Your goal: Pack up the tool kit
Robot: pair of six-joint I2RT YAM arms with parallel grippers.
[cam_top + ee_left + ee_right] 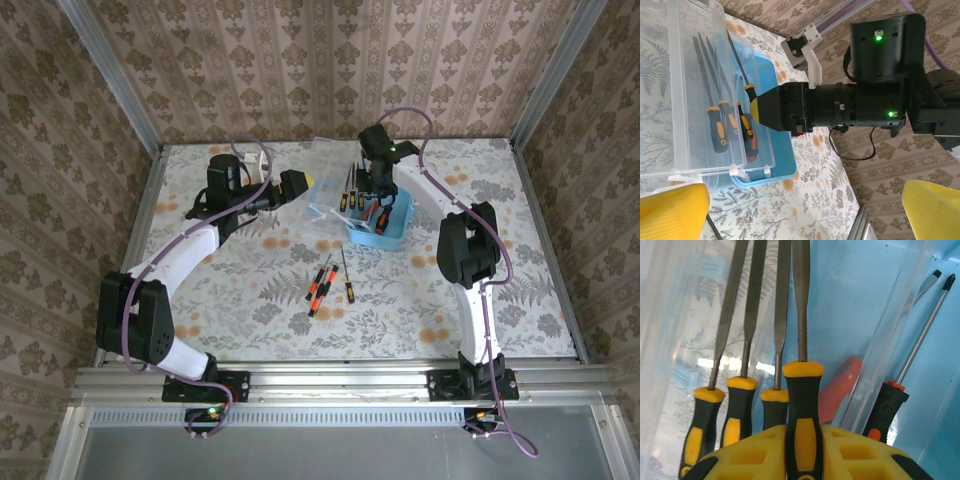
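The right fingers [755, 455] are clenching the black-and-yellow handle of a file [801, 390], holding it in line with three matching files [740, 405] that are lying side by side inside the clear half [670, 315] of the open tool case [398, 238]. Whether the gripped file is touching that half I cannot tell. The blue half [865, 300] of the case is holding screwdrivers with orange-and-black handles [886, 407]. A few more screwdrivers [322, 282] are lying loose on the surface [250, 300], just near of the case. The left fingers [670, 212] are hovering left of the case, spread wide and grasping nothing.
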